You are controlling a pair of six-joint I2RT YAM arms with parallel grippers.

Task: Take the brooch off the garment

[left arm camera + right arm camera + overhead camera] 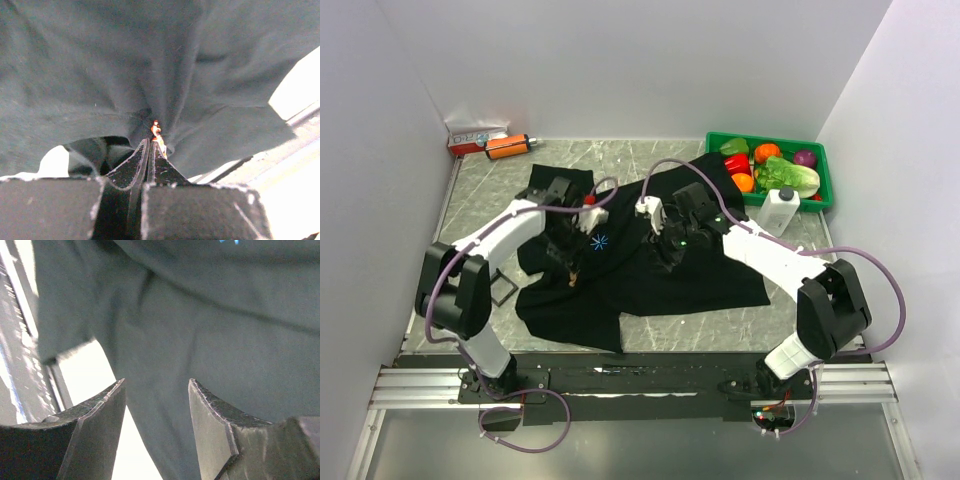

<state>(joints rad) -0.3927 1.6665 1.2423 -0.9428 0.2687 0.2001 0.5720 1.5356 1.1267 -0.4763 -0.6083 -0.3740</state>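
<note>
The black shirt (pixel 660 285) lies spread and rumpled across the middle of the bench (pixel 720 322), with both arms reaching onto it. The left gripper (pixel 151 146) has its fingers pressed together, and the tiny orange brooch (pixel 156 131) sits right at their tips, pinched between them. It is still against the cloth, and folds of the shirt run in toward that spot. From above, the brooch shows as a small tan speck on the left part of the shirt, below and to the left of the blue starburst mark (pixel 599 241).

The right gripper (pixel 156 390) rests over the middle of the shirt, to the right of the blue mark, with its fingers partly open. Dark cloth fills the view beyond them, but nothing is clamped between them.

A green crate (pixel 760 135) of vegetables stands at the far right corner, with a white bottle (pixel 780 210) just in front of it, near the shirt's edge. An orange cylinder (pixel 506 147) with a black cap lies at the far left, well apart from the shirt
</note>
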